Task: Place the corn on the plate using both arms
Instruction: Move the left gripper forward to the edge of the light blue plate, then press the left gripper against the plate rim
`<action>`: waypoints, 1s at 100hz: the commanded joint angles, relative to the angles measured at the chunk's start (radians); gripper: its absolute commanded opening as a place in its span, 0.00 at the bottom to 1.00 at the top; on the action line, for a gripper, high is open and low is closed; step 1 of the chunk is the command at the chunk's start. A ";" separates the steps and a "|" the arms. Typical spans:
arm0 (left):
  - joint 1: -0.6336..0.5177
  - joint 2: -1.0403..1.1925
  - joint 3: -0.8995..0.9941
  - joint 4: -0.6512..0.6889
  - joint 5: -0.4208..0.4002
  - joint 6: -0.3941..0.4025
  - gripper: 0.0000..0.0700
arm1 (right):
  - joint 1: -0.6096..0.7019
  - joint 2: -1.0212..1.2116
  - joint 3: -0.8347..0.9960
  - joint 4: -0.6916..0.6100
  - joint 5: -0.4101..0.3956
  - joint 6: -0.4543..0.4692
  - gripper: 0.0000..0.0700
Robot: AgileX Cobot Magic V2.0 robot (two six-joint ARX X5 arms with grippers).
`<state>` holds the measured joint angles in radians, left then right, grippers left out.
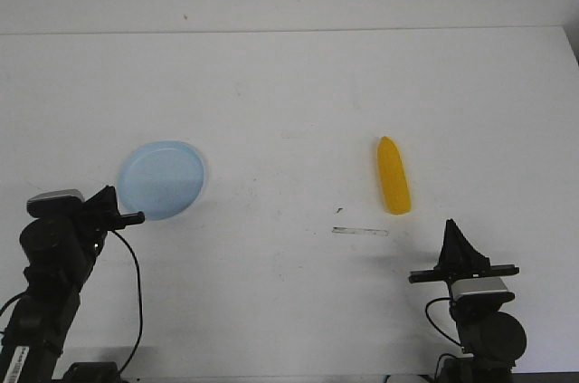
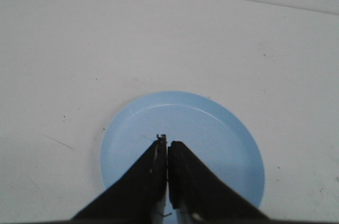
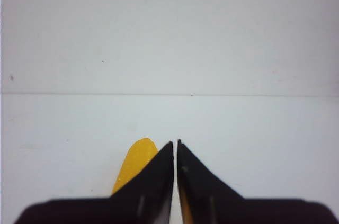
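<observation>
Corn (image 1: 393, 187) on the bare table (image 1: 289, 111), ahead of the right gripper (image 1: 454, 236) and slightly toward the robot's left, long axis near fore-aft, pointed end away; well apart from the plate (image 1: 163, 179), which is just beside the left gripper (image 1: 127, 215). Right arm nearer. Both grippers pressed together, empty. Counted: one corn, one plate, two arms.

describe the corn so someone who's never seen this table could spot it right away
On the white table, look to the robot's right half, just ahead of the right gripper. The corn lies flat there: a smooth yellow-orange cob, its tapered tip pointing away from the robot. The only other loose item, the round pale-blue plate, sits far left.
</observation>
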<state>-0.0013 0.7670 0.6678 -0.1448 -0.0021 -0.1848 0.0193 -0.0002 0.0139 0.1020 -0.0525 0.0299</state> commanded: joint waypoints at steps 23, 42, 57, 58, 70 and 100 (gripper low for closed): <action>0.022 0.185 0.103 -0.004 0.003 -0.070 0.00 | 0.001 0.001 -0.002 0.010 0.000 -0.005 0.02; 0.101 0.315 0.202 -0.132 0.187 -0.070 0.00 | 0.001 0.001 -0.002 0.010 0.000 -0.005 0.02; 0.193 0.436 0.282 -0.198 0.343 -0.070 0.00 | 0.001 0.001 -0.002 0.010 0.000 -0.005 0.02; 0.198 0.444 0.288 -0.201 0.349 -0.069 0.00 | 0.001 0.001 -0.002 0.010 0.000 -0.005 0.02; 0.253 0.546 0.349 -0.271 0.378 -0.070 0.00 | 0.001 0.001 -0.002 0.010 0.000 -0.005 0.02; 0.316 0.791 0.491 -0.452 0.378 -0.073 0.03 | 0.001 0.001 -0.002 0.010 0.000 -0.005 0.02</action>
<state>0.3119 1.5135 1.1358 -0.5793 0.3702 -0.2543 0.0193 -0.0002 0.0139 0.1020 -0.0525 0.0299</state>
